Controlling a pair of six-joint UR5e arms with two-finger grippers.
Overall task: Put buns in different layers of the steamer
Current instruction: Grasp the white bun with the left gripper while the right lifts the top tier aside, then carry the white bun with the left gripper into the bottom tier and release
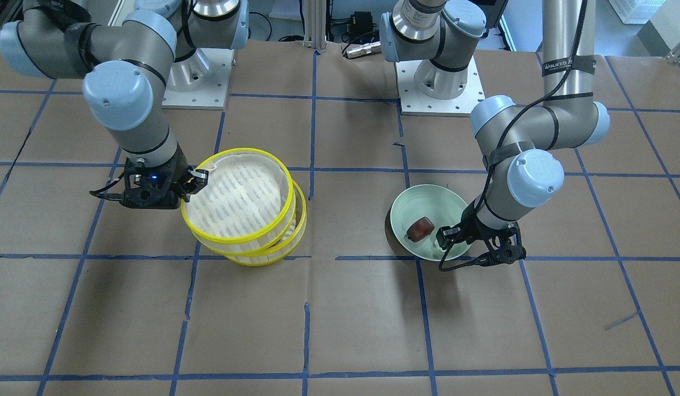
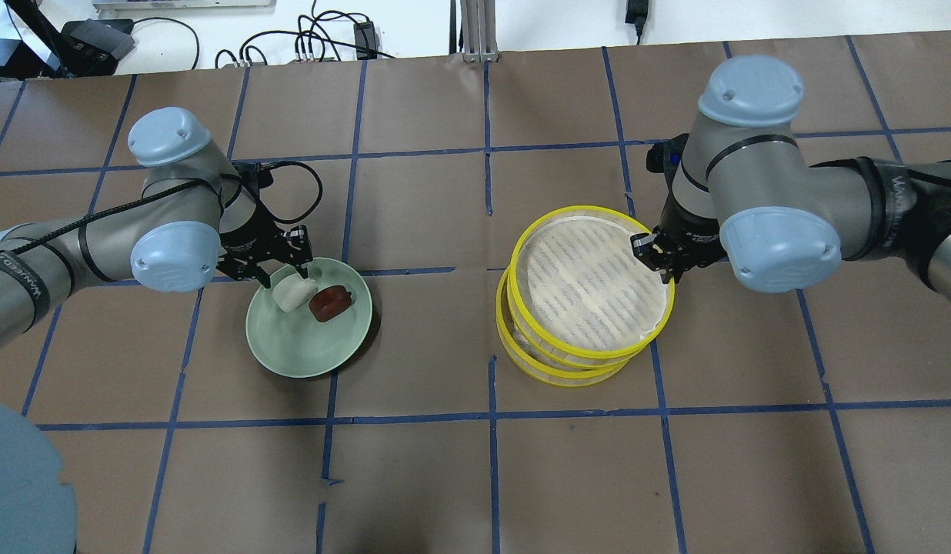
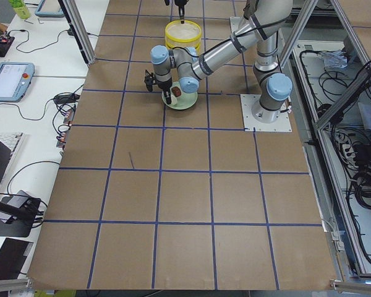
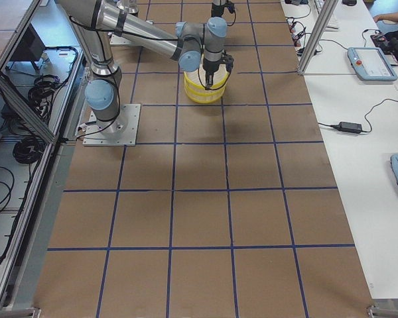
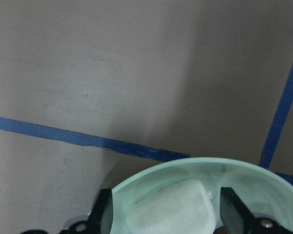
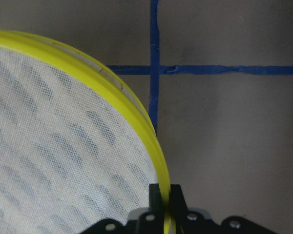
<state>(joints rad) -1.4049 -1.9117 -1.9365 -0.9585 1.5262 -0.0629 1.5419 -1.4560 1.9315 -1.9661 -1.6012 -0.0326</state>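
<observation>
The two yellow-rimmed steamer trays are stacked. The top tray (image 2: 591, 281) sits tilted and offset on the lower tray (image 2: 568, 379). My right gripper (image 2: 651, 250) is shut on the top tray's rim (image 6: 136, 117), one finger inside and one outside. Both trays look empty. The white bun (image 2: 291, 294) and the reddish-brown bun (image 2: 331, 302) lie side by side in the pale green dish (image 2: 306, 358). My left gripper (image 2: 285, 275) is open and lowered into the dish, with a finger on each side of the white bun (image 5: 168, 212).
The brown paper table is marked with a blue tape grid. The dish (image 1: 422, 198) and the steamer stack (image 1: 274, 256) stand about one grid square apart. The arm bases (image 1: 436, 88) are bolted at the robot's side of the table.
</observation>
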